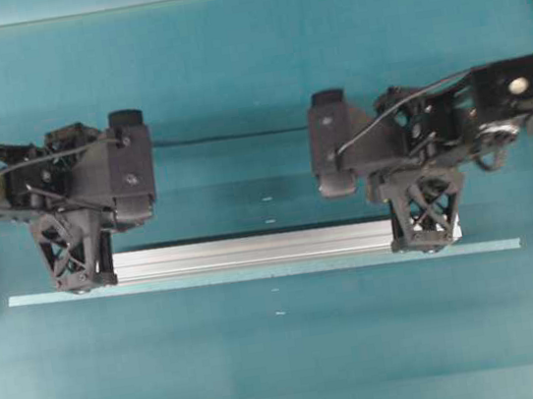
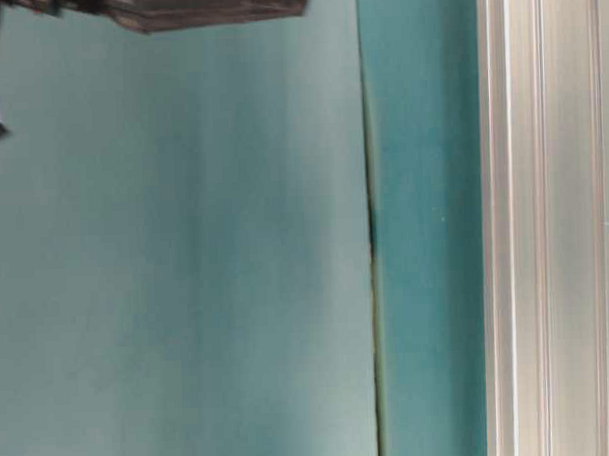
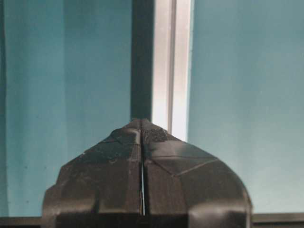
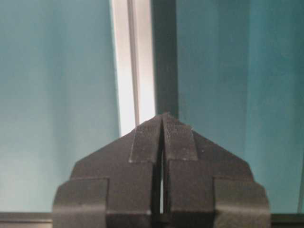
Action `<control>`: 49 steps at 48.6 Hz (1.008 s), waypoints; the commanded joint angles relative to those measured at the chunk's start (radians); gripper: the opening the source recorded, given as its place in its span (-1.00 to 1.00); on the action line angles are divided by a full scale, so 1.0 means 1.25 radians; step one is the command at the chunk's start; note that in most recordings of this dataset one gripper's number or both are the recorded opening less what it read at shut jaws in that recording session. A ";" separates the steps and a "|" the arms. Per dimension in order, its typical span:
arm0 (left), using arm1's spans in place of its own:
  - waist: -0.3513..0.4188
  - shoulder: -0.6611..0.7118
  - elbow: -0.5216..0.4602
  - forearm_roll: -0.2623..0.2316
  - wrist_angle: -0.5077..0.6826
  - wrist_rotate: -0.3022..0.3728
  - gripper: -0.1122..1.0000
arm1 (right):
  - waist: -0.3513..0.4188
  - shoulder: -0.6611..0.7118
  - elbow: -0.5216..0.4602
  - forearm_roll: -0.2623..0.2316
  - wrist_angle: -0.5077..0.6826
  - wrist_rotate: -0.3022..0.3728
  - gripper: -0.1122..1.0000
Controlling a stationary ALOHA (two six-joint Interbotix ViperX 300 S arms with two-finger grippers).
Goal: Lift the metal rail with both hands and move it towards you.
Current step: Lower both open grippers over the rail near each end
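While metal rail (image 1: 254,251) lies on table (image 1: 227,56), left pincer (image 1: 80,282) and right pincer (image 1: 426,241) pressed closed, empty, above its ends.

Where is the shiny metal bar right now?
In the overhead view the metal rail lies across the table's middle, just above the pale tape strip, with the left gripper and right gripper over its ends.

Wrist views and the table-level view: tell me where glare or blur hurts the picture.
Left wrist view: the metal rail is washed out by glare, its grooves barely readable; the shut fingers are sharp. Right wrist view: the same glare on the rail, with a dark shadow band beside it. Table-level view: soft throughout, the rail close up along the right edge, and a dark blurred arm part at the top.
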 commanded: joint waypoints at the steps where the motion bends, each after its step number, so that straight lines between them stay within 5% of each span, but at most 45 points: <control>1: -0.001 -0.004 -0.012 0.001 -0.002 -0.002 -0.91 | 0.002 0.006 -0.004 0.001 0.001 -0.002 -0.82; 23: -0.007 0.009 0.042 0.001 -0.056 -0.006 -0.91 | 0.007 0.020 0.039 0.002 -0.006 -0.006 -0.81; 34: -0.010 0.005 0.061 0.001 -0.085 -0.026 -0.88 | 0.007 0.020 0.053 0.006 -0.009 -0.002 -0.66; 43: -0.012 0.006 0.075 0.001 -0.090 -0.070 -0.68 | 0.007 0.020 0.058 0.026 -0.007 0.001 -0.05; 49: -0.022 0.002 0.087 0.001 -0.106 -0.090 -0.19 | 0.013 0.018 0.072 0.025 -0.010 0.004 0.58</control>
